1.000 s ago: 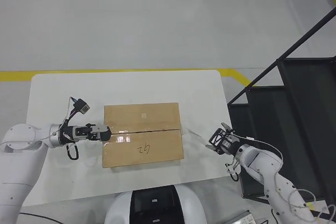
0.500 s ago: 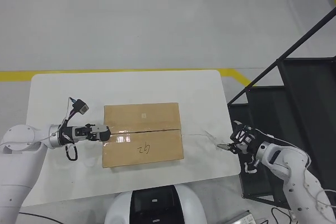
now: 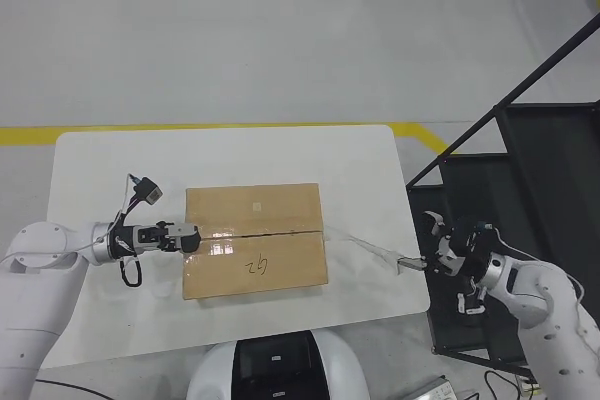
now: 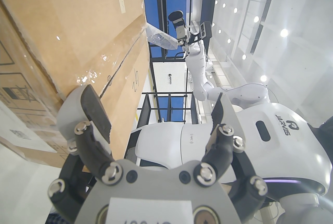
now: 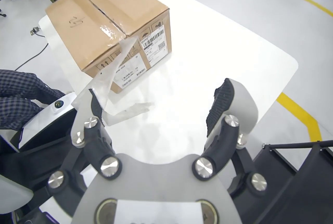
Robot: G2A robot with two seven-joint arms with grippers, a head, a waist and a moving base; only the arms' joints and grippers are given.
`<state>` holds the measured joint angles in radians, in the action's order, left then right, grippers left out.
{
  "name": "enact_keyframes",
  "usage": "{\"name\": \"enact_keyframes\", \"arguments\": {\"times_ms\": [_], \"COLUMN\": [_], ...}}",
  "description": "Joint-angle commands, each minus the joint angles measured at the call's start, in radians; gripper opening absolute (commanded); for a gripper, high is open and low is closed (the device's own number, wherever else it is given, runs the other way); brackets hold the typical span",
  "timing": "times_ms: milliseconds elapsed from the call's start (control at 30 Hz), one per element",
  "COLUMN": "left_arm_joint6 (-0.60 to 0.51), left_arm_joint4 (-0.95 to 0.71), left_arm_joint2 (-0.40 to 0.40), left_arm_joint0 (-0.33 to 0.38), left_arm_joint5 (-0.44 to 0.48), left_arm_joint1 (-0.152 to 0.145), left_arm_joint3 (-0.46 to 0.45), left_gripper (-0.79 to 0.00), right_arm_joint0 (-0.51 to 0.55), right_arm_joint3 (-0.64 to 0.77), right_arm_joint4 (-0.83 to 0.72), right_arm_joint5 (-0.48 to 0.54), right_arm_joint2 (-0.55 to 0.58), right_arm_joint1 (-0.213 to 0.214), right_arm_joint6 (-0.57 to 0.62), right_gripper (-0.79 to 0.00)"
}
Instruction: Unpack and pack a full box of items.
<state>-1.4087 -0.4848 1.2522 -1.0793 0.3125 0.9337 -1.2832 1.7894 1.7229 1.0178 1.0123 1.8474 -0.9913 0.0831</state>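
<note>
A closed brown cardboard box (image 3: 255, 240) stands mid-table with clear tape along its top seam. My left gripper (image 3: 187, 239) is open at the box's left end; in its wrist view the gripper (image 4: 156, 102) has one pad (image 4: 92, 108) resting on the box's top edge (image 4: 78, 27). My right gripper (image 3: 426, 245) hangs past the table's right edge, open (image 5: 158, 91). A peeled tape strip (image 5: 114, 69) runs from the seam's right end to one of its fingers (image 5: 91, 105) and clings there. That strip (image 3: 365, 248) spans the gap above the table.
The white table (image 3: 230, 150) has bare room around the box. A black metal stair frame (image 3: 520, 170) stands close to the right arm. A yellow floor line (image 3: 180, 130) runs behind the table.
My right gripper has moved rightward past the table edge, drawing the tape strip out longer from the box. The left gripper and the box have stayed put.
</note>
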Motion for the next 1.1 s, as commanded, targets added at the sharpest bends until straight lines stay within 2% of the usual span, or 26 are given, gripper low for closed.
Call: {"name": "enact_keyframes", "arguments": {"times_ms": [0, 67, 167, 367, 467, 633, 733, 800, 867, 933, 1000, 1067], "left_arm_joint6": [0.001, 0.002, 0.003, 0.004, 0.003, -0.001, 0.000, -0.002, -0.005, -0.006, -0.006, -0.005], "left_arm_joint4": [0.002, 0.002, 0.004, 0.001, 0.000, -0.001, -0.003, -0.006, -0.007, -0.007, -0.008, -0.008], "left_arm_joint2": [-0.001, -0.001, -0.001, 0.000, -0.003, -0.005, -0.004, -0.002, 0.001, 0.003, 0.003, -0.001], "left_arm_joint0": [0.001, 0.001, 0.000, -0.006, -0.007, -0.005, -0.006, -0.007, -0.008, -0.009, -0.008, -0.007], "left_arm_joint5": [-0.001, -0.001, -0.002, -0.002, -0.002, -0.001, 0.001, 0.001, 0.001, 0.001, 0.000, -0.002], "left_arm_joint1": [0.000, -0.001, -0.002, -0.003, -0.003, -0.004, -0.004, -0.005, -0.006, -0.007, -0.008, -0.007], "left_arm_joint3": [0.000, -0.001, -0.002, -0.008, -0.011, -0.012, -0.012, -0.013, -0.013, -0.014, -0.015, -0.018], "left_gripper": [0.000, 0.000, 0.000, 0.000, 0.000, 0.000, 0.000, 0.000, 0.000, 0.000, 0.000, 0.000], "right_arm_joint0": [-0.005, -0.012, -0.008, 0.010, 0.006, -0.011, -0.025, -0.029, -0.025, -0.022, -0.031, -0.043], "right_arm_joint3": [-0.002, 0.005, 0.068, 0.182, 0.216, 0.242, 0.224, 0.207, 0.187, 0.164, 0.150, 0.141], "right_arm_joint4": [-0.002, 0.041, 0.167, 0.419, 0.547, 0.705, 0.692, 0.582, 0.414, 0.264, 0.191, 0.164], "right_arm_joint5": [0.000, -0.021, -0.108, -0.224, -0.298, -0.431, -0.495, -0.503, -0.432, -0.332, -0.279, -0.275], "right_arm_joint2": [0.009, 0.029, 0.043, -0.011, -0.059, -0.178, -0.230, -0.236, -0.227, -0.217, -0.216, -0.237], "right_arm_joint1": [0.004, 0.009, 0.014, 0.016, 0.016, 0.008, 0.000, -0.006, -0.009, -0.008, -0.005, -0.006], "right_arm_joint6": [0.010, 0.049, 0.138, 0.270, 0.301, 0.274, 0.238, 0.192, 0.157, 0.178, 0.225, 0.260], "right_gripper": [0.000, 0.000, 0.000, 0.000, 0.000, 0.000, 0.000, 0.000, 0.000, 0.000, 0.000, 0.000]}}
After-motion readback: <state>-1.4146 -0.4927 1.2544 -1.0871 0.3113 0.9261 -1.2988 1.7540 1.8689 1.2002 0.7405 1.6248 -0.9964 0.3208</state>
